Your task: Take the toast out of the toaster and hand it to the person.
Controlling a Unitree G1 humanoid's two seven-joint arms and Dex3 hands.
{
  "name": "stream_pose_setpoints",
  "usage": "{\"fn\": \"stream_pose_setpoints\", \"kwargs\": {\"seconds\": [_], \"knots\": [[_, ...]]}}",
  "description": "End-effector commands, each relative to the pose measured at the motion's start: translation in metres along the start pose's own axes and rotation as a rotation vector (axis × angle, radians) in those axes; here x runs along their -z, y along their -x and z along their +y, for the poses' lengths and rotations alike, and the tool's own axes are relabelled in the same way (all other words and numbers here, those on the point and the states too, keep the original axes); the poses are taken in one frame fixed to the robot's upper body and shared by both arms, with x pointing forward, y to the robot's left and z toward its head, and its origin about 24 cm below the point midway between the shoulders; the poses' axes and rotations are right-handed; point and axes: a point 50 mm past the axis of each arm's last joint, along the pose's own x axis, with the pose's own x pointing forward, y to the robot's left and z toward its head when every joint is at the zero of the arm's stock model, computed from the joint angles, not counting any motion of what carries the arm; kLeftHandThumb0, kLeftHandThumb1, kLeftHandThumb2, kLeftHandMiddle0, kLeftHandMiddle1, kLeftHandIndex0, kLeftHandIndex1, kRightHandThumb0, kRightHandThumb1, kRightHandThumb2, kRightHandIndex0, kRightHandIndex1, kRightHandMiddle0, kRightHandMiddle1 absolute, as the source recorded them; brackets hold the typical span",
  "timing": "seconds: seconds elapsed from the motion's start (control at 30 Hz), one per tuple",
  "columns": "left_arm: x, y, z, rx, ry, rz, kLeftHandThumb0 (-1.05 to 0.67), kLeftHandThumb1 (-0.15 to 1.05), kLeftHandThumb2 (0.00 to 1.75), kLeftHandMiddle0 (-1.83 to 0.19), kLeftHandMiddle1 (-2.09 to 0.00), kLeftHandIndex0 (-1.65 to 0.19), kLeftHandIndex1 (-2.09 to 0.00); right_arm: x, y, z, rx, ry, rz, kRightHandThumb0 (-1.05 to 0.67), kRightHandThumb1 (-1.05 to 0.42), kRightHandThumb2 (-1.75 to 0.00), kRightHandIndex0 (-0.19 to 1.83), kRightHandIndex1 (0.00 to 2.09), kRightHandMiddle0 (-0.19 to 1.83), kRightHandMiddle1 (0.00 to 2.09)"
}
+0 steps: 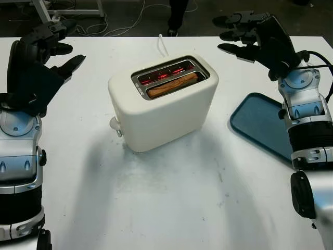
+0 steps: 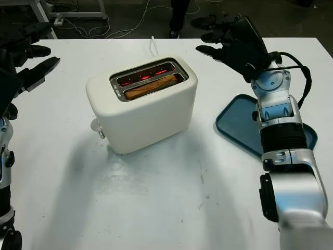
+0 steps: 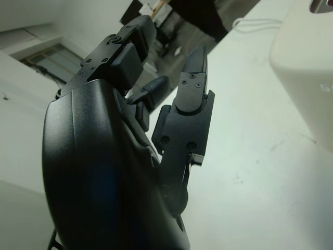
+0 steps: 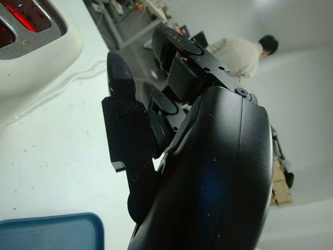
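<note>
A cream toaster (image 1: 162, 104) stands in the middle of the white table (image 1: 171, 203). Its slots glow red, and a slice of brown toast (image 1: 173, 85) sits in the near slot, its top edge level with the rim. My left hand (image 1: 49, 44) hovers open over the table's far left, well apart from the toaster. My right hand (image 1: 244, 34) hovers open at the far right, raised a little behind the toaster's right end. In the right wrist view the toaster (image 4: 26, 36) lies beyond my right hand's fingers (image 4: 122, 104).
A blue tray (image 1: 260, 125) lies on the table to the right, under my right forearm. A white cord (image 1: 162, 44) runs from behind the toaster to the far edge. A person's legs (image 1: 177, 15) stand beyond the far edge. Another person (image 4: 242, 52) sits in the background.
</note>
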Motion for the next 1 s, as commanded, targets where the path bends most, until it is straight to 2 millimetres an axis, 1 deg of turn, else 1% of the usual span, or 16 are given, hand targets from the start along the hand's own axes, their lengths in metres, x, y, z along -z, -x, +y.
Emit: {"fn": "stream_pose_setpoints", "kwargs": {"seconds": [0.0, 0.17, 0.33, 0.5, 0.63, 0.77, 0.97], "knots": [[-0.0009, 0.0023, 0.0029, 0.001, -0.021, -0.015, -0.25, 0.92, 0.12, -0.21, -1.04, -0.59, -0.12, -0.0006, 0.0040, -0.0043, 0.019, 0.022, -0.020, -0.27, -0.92, -0.07, 0.72, 0.19, 0.74, 0.01], [-0.0005, 0.0020, 0.0028, 0.006, -0.027, -0.014, -0.21, 0.92, 0.13, -0.21, -1.03, -0.58, -0.12, -0.0004, 0.0045, -0.0045, 0.024, 0.005, -0.017, -0.24, -0.92, -0.07, 0.73, 0.18, 0.74, 0.01], [-0.0004, 0.0020, 0.0018, 0.008, -0.005, -0.015, -0.19, 0.92, 0.12, -0.21, -1.03, -0.57, -0.12, -0.0010, 0.0051, -0.0058, 0.031, -0.038, -0.027, -0.24, -0.92, -0.06, 0.71, 0.17, 0.73, 0.00], [-0.0003, 0.0021, 0.0023, 0.006, -0.011, -0.022, -0.22, 0.92, 0.11, -0.22, -1.04, -0.58, -0.13, -0.0009, 0.0061, -0.0062, 0.037, -0.068, -0.022, -0.23, -0.92, -0.06, 0.69, 0.16, 0.72, 0.00], [-0.0004, 0.0026, 0.0025, 0.003, -0.020, -0.018, -0.24, 0.92, 0.11, -0.21, -1.04, -0.57, -0.14, -0.0010, 0.0064, -0.0060, 0.029, -0.046, -0.016, -0.24, -0.92, -0.07, 0.68, 0.15, 0.71, 0.00], [0.0004, 0.0031, 0.0031, 0.001, -0.004, -0.015, -0.22, 0.92, 0.10, -0.20, -1.04, -0.56, -0.14, -0.0025, 0.0060, -0.0049, 0.035, -0.049, -0.012, -0.23, -0.92, -0.07, 0.69, 0.15, 0.72, 0.00], [0.0004, 0.0039, 0.0039, 0.002, -0.009, -0.013, -0.23, 0.92, 0.11, -0.20, -1.04, -0.56, -0.15, -0.0031, 0.0059, -0.0046, 0.031, -0.040, -0.015, -0.21, -0.92, -0.06, 0.71, 0.16, 0.72, 0.01]]}}
